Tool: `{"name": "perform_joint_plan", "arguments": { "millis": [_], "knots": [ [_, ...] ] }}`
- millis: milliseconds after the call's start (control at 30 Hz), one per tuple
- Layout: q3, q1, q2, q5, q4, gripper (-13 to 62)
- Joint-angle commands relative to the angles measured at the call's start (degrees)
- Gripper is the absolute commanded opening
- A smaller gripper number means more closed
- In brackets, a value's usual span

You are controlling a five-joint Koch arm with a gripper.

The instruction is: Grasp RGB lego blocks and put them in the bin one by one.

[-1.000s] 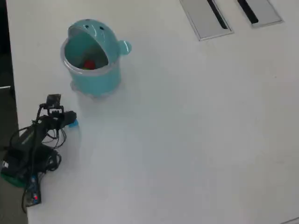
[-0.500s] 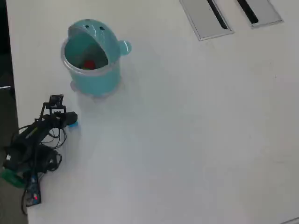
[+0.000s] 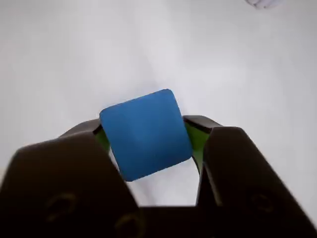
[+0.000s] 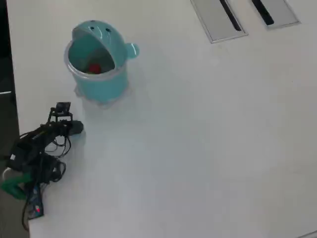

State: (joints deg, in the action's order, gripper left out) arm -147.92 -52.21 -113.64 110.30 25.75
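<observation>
In the wrist view a blue lego block [image 3: 146,134] fills the gap between my two dark fingers, whose green pads [image 3: 194,141] press its sides; my gripper [image 3: 148,141] is shut on it above the white table. From overhead, the gripper [image 4: 77,128] sits low at the left, just below the round teal bin [image 4: 99,84]; the blue block is hidden there under the arm. The bin's domed lid with a face [image 4: 96,29] is flipped back. A red block [image 4: 94,68] lies inside the bin.
Two grey recessed panels [image 4: 218,17] with dark slots sit at the table's far edge. The table's left edge [image 4: 12,99] runs close beside the arm's base and cables [image 4: 34,163].
The arm has lowered slightly. The blue block that showed at the gripper tip from overhead is now hidden under the arm.
</observation>
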Motion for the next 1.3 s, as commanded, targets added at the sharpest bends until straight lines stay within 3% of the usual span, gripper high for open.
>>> {"name": "perform_joint_plan", "arguments": {
  "millis": [0,133,300,633,967,1267],
  "knots": [
    [1.1,-0.6,0.0,-2.5,-2.9,20.3],
    [1.1,-2.2,0.4,-3.2,-3.7,19.3],
    [2.5,-4.7,-1.3,-6.4,-3.3,11.9],
    [12.0,-6.7,-10.1,-13.4,1.8,11.8],
    [23.2,-9.1,-12.7,-26.5,1.8,11.6],
    [37.6,-10.7,-11.7,-29.6,5.1,9.1]
  ]
}}
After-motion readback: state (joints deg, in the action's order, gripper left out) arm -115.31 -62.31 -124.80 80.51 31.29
